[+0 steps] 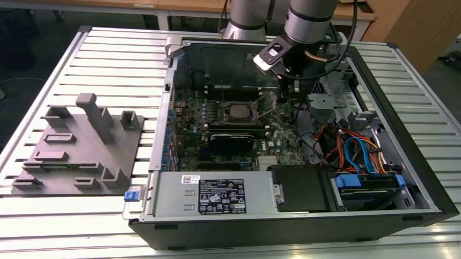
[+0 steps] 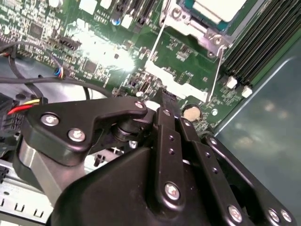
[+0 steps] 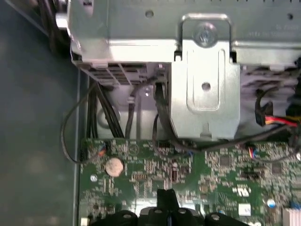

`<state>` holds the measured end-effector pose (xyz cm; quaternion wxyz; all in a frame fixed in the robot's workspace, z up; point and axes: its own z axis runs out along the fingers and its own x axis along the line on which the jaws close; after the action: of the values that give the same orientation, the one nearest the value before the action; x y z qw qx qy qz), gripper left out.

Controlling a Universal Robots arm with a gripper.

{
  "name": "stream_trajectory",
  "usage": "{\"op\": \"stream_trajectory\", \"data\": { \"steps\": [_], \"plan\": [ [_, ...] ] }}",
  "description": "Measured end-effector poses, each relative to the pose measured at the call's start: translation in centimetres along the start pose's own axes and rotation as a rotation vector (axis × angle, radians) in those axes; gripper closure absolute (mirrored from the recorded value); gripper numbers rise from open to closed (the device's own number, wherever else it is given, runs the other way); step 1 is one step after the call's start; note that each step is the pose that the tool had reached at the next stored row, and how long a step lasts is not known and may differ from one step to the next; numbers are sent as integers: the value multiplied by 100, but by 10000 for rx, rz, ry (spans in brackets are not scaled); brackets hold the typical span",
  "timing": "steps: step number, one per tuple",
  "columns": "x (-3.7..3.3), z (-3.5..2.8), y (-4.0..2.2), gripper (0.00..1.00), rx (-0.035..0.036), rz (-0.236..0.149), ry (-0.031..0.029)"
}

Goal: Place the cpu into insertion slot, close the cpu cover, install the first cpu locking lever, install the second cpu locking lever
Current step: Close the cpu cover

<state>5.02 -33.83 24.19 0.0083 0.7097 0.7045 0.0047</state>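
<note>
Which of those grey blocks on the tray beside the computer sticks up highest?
The tall narrow post toward the far side of the tray. It rises well above all the short, squat blocks around it.

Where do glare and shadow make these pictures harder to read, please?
In the second wrist view, a white glare patch washes out part of the green circuit board; in the exterior view, the pale slatted metal table is bright while the open black computer case is dimmer inside; in the first wrist view, the silver metal bracket is evenly lit.
</note>
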Motion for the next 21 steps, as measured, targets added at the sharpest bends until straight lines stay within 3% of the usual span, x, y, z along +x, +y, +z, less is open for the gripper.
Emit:
{"op": "stream_trajectory", "data": {
  "steps": [5, 21],
  "plan": [
    [10, 1, -68, 90, -1, 25, 1],
    [10, 1, -107, 90, 0, 28, 1]
  ]
}}
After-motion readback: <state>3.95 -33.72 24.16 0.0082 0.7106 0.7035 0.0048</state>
